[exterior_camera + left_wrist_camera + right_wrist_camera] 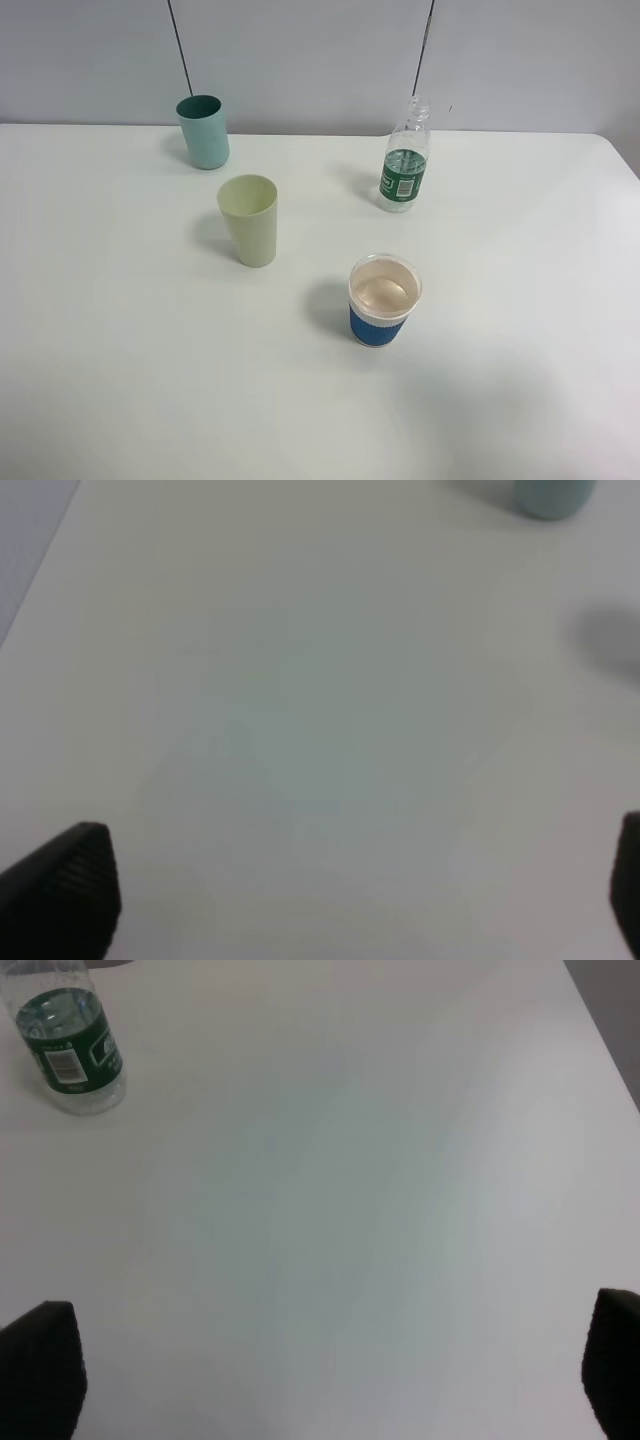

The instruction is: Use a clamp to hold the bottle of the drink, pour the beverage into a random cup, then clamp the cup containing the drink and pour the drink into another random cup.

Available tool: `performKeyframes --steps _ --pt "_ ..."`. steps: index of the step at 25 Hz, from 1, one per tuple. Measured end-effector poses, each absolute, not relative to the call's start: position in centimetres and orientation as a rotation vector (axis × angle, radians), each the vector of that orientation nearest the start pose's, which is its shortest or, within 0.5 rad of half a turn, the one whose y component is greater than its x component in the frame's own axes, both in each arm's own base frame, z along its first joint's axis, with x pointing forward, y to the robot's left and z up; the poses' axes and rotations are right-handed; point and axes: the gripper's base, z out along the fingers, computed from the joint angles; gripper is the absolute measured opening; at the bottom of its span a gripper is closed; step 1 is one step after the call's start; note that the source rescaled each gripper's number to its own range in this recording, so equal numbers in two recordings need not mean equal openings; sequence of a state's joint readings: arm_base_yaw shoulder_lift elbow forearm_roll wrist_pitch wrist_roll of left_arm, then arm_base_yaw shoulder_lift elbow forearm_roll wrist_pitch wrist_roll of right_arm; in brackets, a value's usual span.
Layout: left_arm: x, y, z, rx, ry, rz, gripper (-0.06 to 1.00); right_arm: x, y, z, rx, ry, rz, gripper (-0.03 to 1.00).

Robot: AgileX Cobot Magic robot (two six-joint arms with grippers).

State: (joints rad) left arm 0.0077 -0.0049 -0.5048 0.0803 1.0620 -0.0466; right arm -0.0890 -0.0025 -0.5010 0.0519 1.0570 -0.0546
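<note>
The clear bottle with a green label stands upright and uncapped at the back right of the white table, with clear liquid low inside; the right wrist view also catches this bottle. A pale yellow-green cup stands left of centre. In front of it to the right is the short blue-banded cup. Neither arm shows in the high view. My left gripper is open over bare table. My right gripper is open too, well apart from the bottle, nothing between its fingers.
A teal cylindrical cup stands at the back left, its base showing in the left wrist view. The table's far edge meets a grey wall. Two thin dark seams run down the wall behind the table.
</note>
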Motion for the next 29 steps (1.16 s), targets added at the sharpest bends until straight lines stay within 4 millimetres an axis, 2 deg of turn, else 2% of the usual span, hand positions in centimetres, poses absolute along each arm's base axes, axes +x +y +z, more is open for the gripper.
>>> performKeyframes --steps 29 --pt "-0.65 0.63 27.87 -0.061 2.033 0.071 1.0 -0.49 0.46 27.79 0.033 2.036 -0.028 1.0"
